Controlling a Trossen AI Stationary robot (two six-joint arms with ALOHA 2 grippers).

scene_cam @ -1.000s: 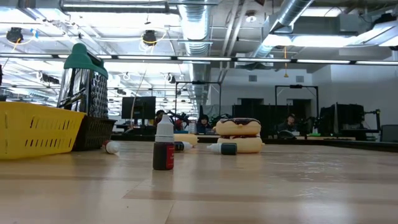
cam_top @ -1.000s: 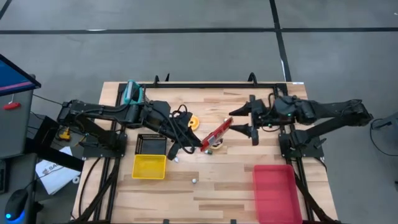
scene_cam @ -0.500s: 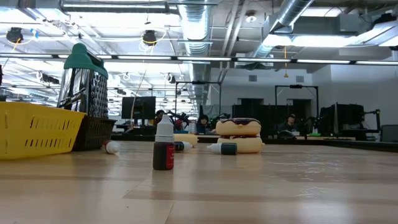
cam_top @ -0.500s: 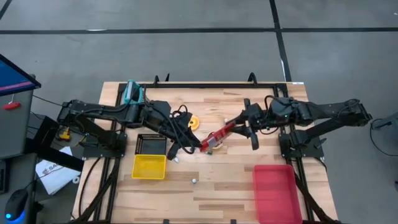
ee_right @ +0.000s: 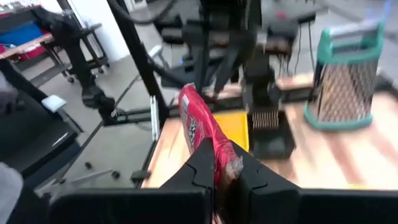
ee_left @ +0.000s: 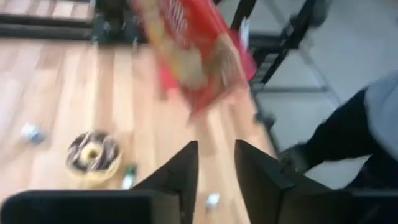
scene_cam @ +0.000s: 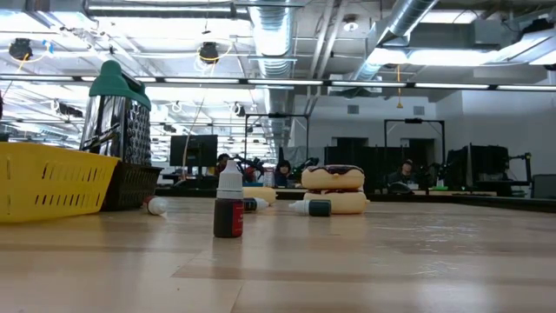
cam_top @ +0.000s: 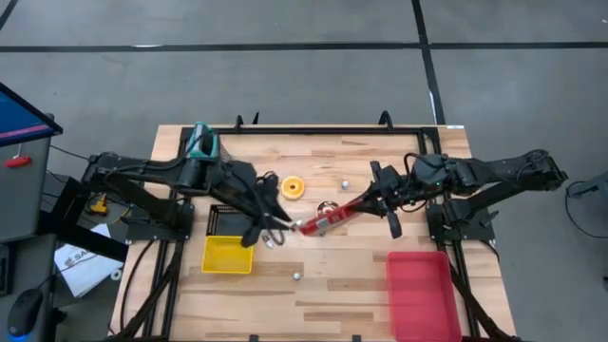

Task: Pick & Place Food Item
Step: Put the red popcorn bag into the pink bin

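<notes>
A red snack packet (cam_top: 332, 214) hangs above the middle of the table, with my right gripper (cam_top: 372, 198) shut on its right end. In the right wrist view the packet (ee_right: 199, 121) sticks out past my right gripper (ee_right: 222, 165). My left gripper (cam_top: 282, 225) stands just left of the packet's other end. In the left wrist view my left gripper (ee_left: 216, 165) is open with nothing between its fingers, and the packet (ee_left: 186, 50) lies beyond its tips. The low view shows no gripper. My right gripper pinches the packet's right end (ee_right: 222, 152) between its two fingers. The fingers come from the table's right, nearly level, and lie along the packet. The packet is lifted clear of the table and reaches out toward my left gripper, its free end (cam_top: 302, 226) nearer the table's front.
A yellow-glazed donut (cam_top: 294, 187) and a chocolate donut (ee_left: 93, 152) lie near the table's middle. A yellow basket (cam_top: 228, 255) and a black basket (cam_top: 228, 220) sit at the left, a grater (cam_top: 201, 142) at the far left, a red bin (cam_top: 423, 290) at the near right. Small bottles (cam_top: 296, 276) are scattered.
My right gripper has shut on the packet's right end. My left gripper has let go of the packet's left end and drawn back a little toward the table's left. The packet now lies flatter, held from the right.
</notes>
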